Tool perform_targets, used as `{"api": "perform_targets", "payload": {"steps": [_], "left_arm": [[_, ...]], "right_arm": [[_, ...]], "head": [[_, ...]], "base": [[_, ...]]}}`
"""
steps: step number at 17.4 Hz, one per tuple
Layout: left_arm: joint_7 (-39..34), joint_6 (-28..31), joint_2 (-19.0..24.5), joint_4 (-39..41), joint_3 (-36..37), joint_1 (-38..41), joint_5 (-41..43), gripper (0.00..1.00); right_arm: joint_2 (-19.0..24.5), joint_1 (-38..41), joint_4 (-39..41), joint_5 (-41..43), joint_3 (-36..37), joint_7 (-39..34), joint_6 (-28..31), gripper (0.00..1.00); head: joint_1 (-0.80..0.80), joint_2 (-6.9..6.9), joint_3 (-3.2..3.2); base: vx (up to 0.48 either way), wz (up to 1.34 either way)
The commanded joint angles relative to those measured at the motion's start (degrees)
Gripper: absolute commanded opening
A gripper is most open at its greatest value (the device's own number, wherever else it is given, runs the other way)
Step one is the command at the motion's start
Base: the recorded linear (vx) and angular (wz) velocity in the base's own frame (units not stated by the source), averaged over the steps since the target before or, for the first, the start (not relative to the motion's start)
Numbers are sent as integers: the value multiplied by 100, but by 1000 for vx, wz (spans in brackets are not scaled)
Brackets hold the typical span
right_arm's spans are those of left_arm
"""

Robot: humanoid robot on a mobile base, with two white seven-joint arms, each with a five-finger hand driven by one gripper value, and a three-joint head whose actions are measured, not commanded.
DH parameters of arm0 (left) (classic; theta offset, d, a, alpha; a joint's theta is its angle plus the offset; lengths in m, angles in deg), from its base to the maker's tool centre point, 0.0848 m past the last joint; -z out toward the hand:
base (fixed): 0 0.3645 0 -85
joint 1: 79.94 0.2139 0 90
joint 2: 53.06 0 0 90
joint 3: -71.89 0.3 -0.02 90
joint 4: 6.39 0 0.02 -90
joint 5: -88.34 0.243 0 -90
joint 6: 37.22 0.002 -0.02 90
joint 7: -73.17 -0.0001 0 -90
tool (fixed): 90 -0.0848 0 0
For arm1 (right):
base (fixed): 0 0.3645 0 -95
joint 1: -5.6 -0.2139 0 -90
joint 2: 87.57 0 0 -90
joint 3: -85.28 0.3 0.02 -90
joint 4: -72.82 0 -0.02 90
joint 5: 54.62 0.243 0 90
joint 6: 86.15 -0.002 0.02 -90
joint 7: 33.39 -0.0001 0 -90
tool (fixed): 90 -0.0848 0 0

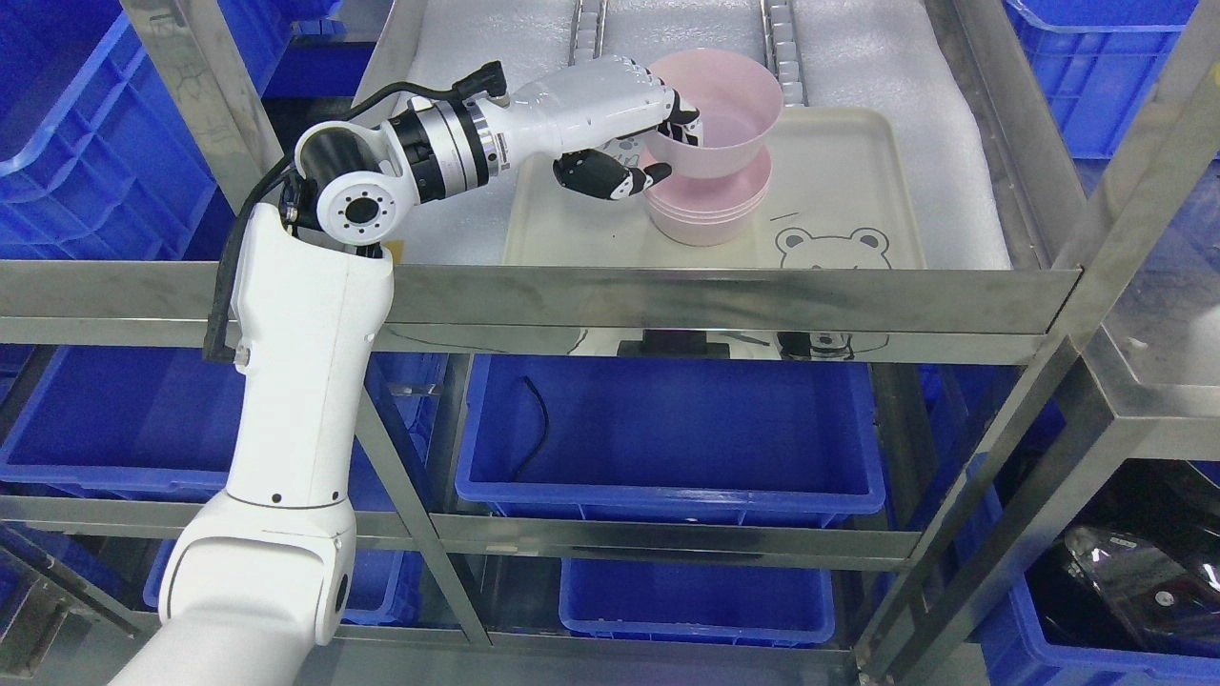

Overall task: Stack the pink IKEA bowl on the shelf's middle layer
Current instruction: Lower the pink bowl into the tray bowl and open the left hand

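- Pink bowl (717,114) sits in the left hand (620,129), out at its fingertip end, tipped and not yet in the stack of pink bowls (710,205) just under it.
- Head view: the fingers (681,112) pinch the bowl's near rim, thumb below, likely so it can drop straight in.
- The stack rests on a cream tray (848,171) on the shelf (724,295).

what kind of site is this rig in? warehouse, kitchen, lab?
Most likely a warehouse or factory storeroom, not a kitchen: a bare steel shelf rack, blue plastic stock bins on the lower levels and either side, and foam padding lining the shelf under the tray.
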Motion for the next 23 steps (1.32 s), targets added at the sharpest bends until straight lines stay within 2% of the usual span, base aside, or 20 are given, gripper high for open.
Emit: {"api": "perform_targets", "payload": {"steps": [1, 6, 8, 9, 11, 15, 18, 19, 20, 21, 23], "left_arm": [[-112, -4, 80, -319, 316, -34, 59, 5], [-112, 4, 71, -486, 387, -122, 243, 8], [-121, 4, 71, -495, 387, -192, 243, 18], [-182, -4, -7, -521, 387, -245, 252, 33], [-270, -4, -95, -521, 378, -245, 243, 37], [-279, 4, -175, -547, 370, -245, 243, 55], [-288, 4, -323, -565, 264, -315, 235, 61], [-323, 39, -489, -565, 81, -394, 174, 64], [-367, 109, -523, -574, -199, -482, 77, 69], [-428, 232, -523, -574, -280, -552, -211, 70], [-744, 688, -523, -583, -194, -579, -1228, 70]], "right_arm": [[-100, 87, 100, 1, 0, -2, 2, 100], [-100, 87, 100, 1, 0, -2, 2, 100], [-100, 87, 100, 1, 0, -2, 2, 100], [-100, 87, 100, 1, 0, -2, 2, 100], [-100, 87, 100, 1, 0, -2, 2, 100], [-100, 87, 100, -8, 0, -2, 2, 100], [-100, 87, 100, -8, 0, -2, 2, 100], [-100, 87, 100, 0, 0, -2, 2, 100], [-100, 87, 100, 1, 0, -2, 2, 100], [-100, 87, 100, 1, 0, -2, 2, 100], [-100, 87, 100, -8, 0, -2, 2, 100]], "head": [[0, 0, 0], [0, 0, 0], [0, 0, 0], [0, 0, 0], [0, 0, 0], [0, 0, 0], [0, 0, 0], [0, 0, 0], [0, 0, 0], [0, 0, 0], [0, 0, 0]], "base": [[0, 0], [-7, 0], [0, 0], [0, 0], [0, 0], [0, 0], [0, 0], [0, 0], [0, 0], [0, 0], [0, 0]]}}
